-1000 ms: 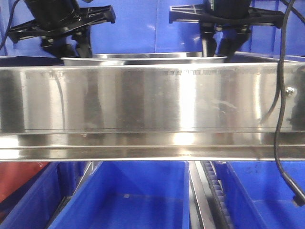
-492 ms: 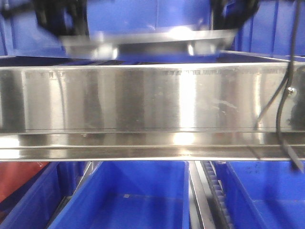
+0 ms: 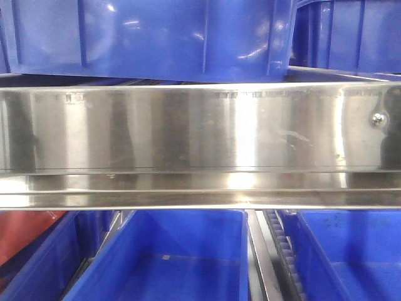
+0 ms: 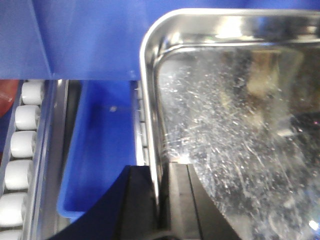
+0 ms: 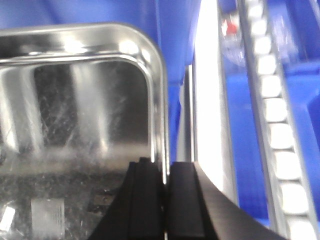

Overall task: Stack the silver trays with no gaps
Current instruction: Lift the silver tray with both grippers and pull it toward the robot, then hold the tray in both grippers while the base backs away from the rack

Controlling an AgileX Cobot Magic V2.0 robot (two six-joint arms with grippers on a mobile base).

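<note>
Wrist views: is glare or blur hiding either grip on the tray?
Left wrist: glare whitens the tray's far rim, but the left gripper clearly pinches the rim. Right wrist: soft focus, blown-out white strip beside the tray; right gripper clamp readable. Front: bright streaks on the band; neither tray nor grippers in view.

Across the front view we see a long brushed-steel band [image 3: 200, 132] with a screw head [image 3: 376, 118] near its right end. A large upper blue bin [image 3: 156, 37] sits behind and above it. Below the band, a middle blue bin [image 3: 182, 260] and a right blue bin [image 3: 351, 257] lie side by side, parted by a metal rail [image 3: 260, 263], with something red [image 3: 25, 232] at the lower left. From the wrist views we make out white rollers [image 4: 20, 165] in a row beside a blue bin [image 4: 100, 150], and another roller row [image 5: 280, 135] running past a bright steel strip [image 5: 207, 100].
</note>
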